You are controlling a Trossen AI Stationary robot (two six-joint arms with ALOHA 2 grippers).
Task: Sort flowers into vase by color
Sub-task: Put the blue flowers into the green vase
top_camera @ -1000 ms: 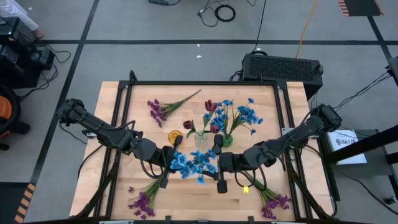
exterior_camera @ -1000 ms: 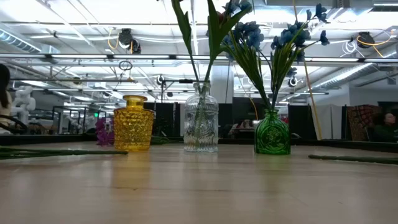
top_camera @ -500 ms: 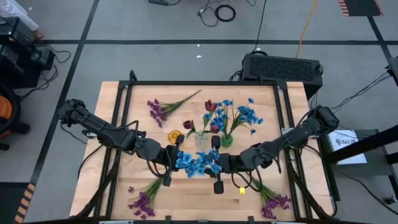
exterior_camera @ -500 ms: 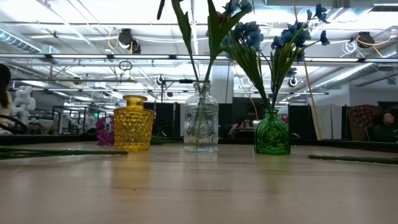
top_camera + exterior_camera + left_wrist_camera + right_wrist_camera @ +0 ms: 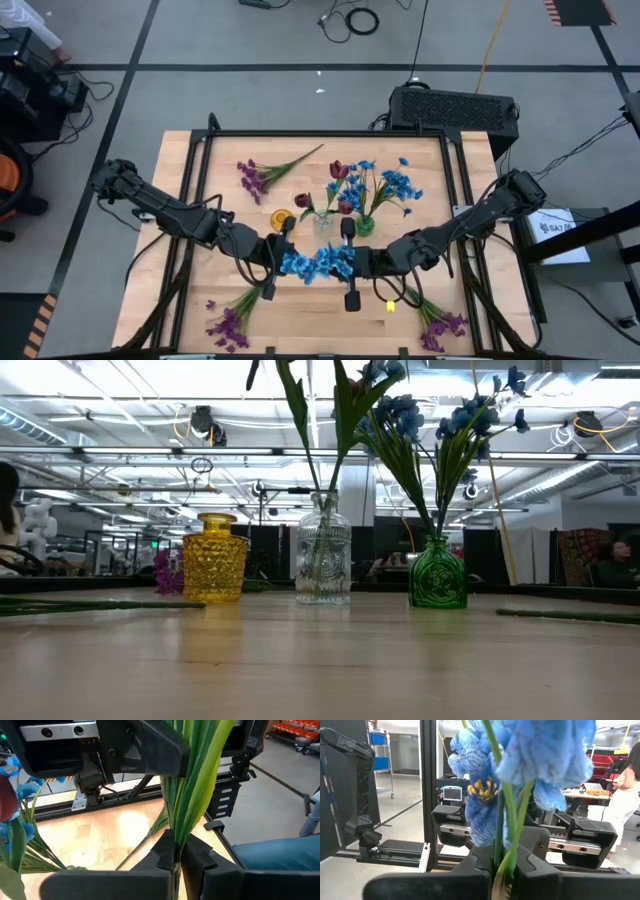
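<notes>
Right gripper (image 5: 346, 262) has stayed about where it was a second ago and its fingers have come together on the blue flower sprig (image 5: 318, 263); right wrist view shows green stems pinched between its fingers (image 5: 470, 865). Left gripper is also clamped on the sprig's stems (image 5: 192, 795), so both hold the same sprig above the counter (image 5: 300, 320), just in front of the clear vase (image 5: 323, 224).

Clear vase (image 5: 323, 550) is the middle one of three and holds dark red blossoms on green stems. Green vase (image 5: 438, 572), right of the clear vase in the low view, holds blue flowers (image 5: 400, 415). Yellow vase (image 5: 214, 557), on its other side, shows nothing sticking out.

Purple flowers lie loose on the counter: one sprig (image 5: 262, 175) behind the yellow vase, two (image 5: 228, 322) (image 5: 440, 322) at the front corners.
</notes>
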